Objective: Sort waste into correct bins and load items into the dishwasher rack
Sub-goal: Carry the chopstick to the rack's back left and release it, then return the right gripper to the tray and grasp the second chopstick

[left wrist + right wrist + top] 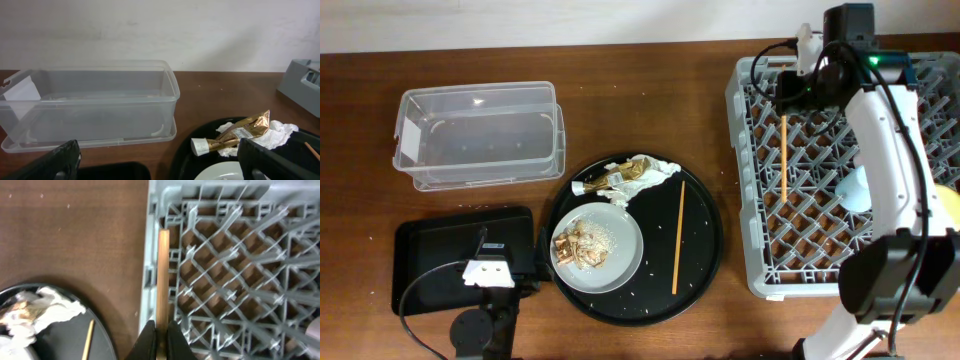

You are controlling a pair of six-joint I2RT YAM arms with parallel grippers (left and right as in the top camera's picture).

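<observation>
My right gripper (788, 92) is shut on a brown chopstick (784, 155) and holds it over the left side of the grey dishwasher rack (752, 180). The right wrist view shows the jaws (161, 339) pinching that chopstick (163, 275) beside the rack wall (150, 270). A second chopstick (678, 237) lies on the round black tray. A grey plate (620, 265) holds food scraps (582, 245). The napkin (655, 170) and gold wrapper (615, 180) lie behind it. My left gripper (490, 270) is open and empty over the flat black tray (430, 255). The pink cup is only partly in view.
The clear tub (480, 135) stands at the back left and also shows in the left wrist view (90, 100). A light-blue cup (853, 188) and a yellow bowl (948, 205) sit in the rack's right part. The round black tray (705, 250) carries scattered rice grains.
</observation>
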